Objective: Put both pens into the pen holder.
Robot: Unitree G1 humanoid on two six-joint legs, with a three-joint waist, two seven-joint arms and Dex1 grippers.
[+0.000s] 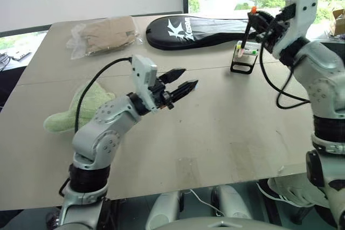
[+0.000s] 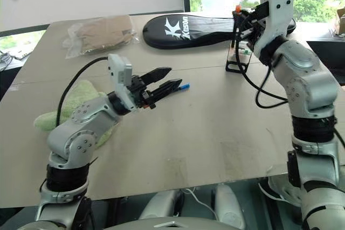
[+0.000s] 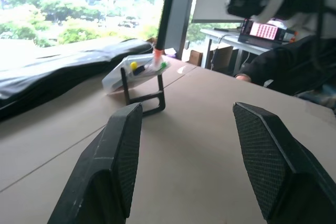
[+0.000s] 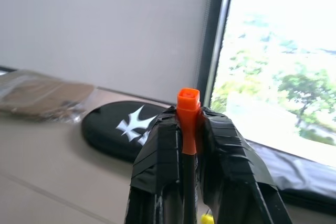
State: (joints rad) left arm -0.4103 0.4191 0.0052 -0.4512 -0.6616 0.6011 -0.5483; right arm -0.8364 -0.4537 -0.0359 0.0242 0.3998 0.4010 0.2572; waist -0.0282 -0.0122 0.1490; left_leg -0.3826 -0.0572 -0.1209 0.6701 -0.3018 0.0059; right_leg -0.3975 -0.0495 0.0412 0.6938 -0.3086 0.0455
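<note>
My right gripper (image 1: 256, 21) is shut on the pen with orange ends (image 1: 249, 25). The pen hangs upright, its lower tip just over the pen holder (image 1: 245, 56), a small clear rack on a black frame at the table's far right. The pen's orange top sticks out between the gripper's fingers (image 4: 157, 150). In the left wrist view the lower orange tip (image 3: 157, 54) meets the holder's top (image 3: 137, 72). My left gripper (image 1: 183, 79) hovers open over mid-table, nothing between its fingers (image 3: 113, 156). A blue pen end (image 2: 185, 85) peeks past its lower finger; the rest is hidden.
A long black racket bag (image 1: 199, 28) lies behind the holder. A clear bag of beige items (image 1: 105, 35) sits far left, and a green plush (image 1: 81, 112) is under my left arm. A person's dark sleeve (image 3: 294, 64) rests beyond the table's right side.
</note>
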